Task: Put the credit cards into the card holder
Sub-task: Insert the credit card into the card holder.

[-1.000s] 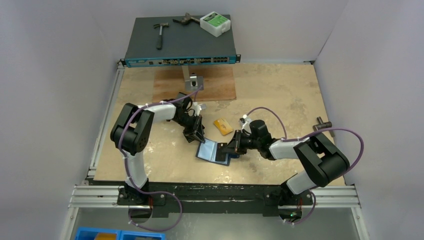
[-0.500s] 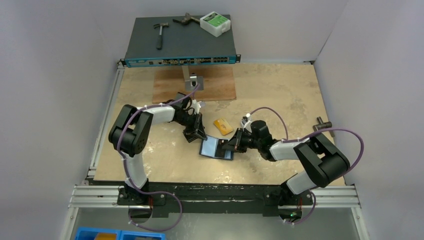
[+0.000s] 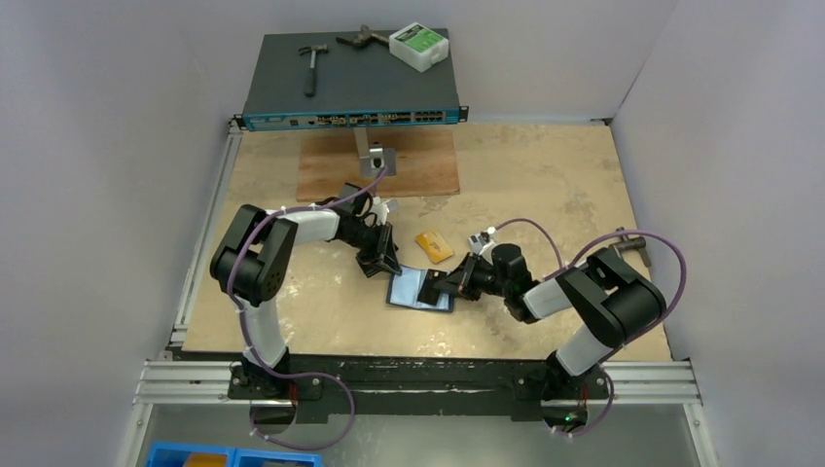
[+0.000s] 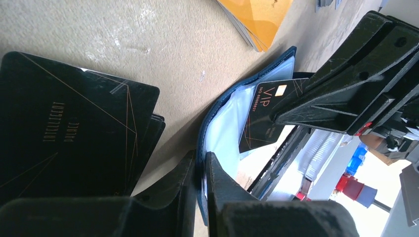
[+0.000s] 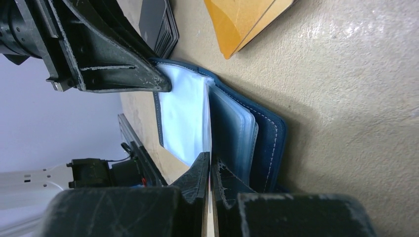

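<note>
1. The holder [image 3: 418, 290] lies open near the middle of the table [image 3: 545, 185], a little toward the near edge, with its pale blue sleeves facing up.
2. The left gripper [image 4: 200, 165] is clenched on the edge of the holder's left cover and keeps it open. The right gripper [image 5: 208, 163] is clenched on a black card [image 4: 264, 116], and the front end of this card is already between the sleeves.
3. The step in hand is the insertion of this card; it looks only partly in. The next move, I think, asks for a straight push along the sleeve while the left grip does not let go – only then the right fingers should release.
4. The orange cards [image 3: 434, 245] wait just behind the holder, and a black stack [image 4: 64, 128] lies at its left.
5. One second ago the holder lay more slanted and slightly nearer the near edge. The right gripper was already over its right half, as it is now.
</note>
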Controlling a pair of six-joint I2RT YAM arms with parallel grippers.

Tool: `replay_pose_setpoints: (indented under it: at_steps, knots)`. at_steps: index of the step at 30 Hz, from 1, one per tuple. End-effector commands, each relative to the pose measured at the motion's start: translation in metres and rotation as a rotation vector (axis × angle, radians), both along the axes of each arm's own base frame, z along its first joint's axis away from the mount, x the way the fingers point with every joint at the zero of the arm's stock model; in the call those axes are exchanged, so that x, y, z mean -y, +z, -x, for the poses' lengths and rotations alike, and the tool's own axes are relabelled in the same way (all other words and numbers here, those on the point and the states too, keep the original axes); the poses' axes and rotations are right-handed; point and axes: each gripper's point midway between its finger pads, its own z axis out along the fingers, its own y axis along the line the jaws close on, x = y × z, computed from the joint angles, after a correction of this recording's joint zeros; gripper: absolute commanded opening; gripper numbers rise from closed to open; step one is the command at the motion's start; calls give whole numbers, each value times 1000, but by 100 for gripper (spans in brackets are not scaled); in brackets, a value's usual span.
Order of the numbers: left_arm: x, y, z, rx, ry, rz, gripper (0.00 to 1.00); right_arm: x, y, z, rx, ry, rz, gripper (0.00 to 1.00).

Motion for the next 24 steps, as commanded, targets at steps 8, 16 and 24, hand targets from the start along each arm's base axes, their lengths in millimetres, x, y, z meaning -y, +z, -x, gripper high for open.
replay_pose_setpoints:
  at_steps: [8,16,24]
  knots:
    - [6,19,12,-48,-28,53,35,-3,9,-5,44,-15,-68,0]
    - [6,23,32,-95,-65,111,34,-2,4,-6,42,-25,-52,0]
    - [4,22,36,-83,-80,104,24,-1,6,-5,45,-27,-51,0]
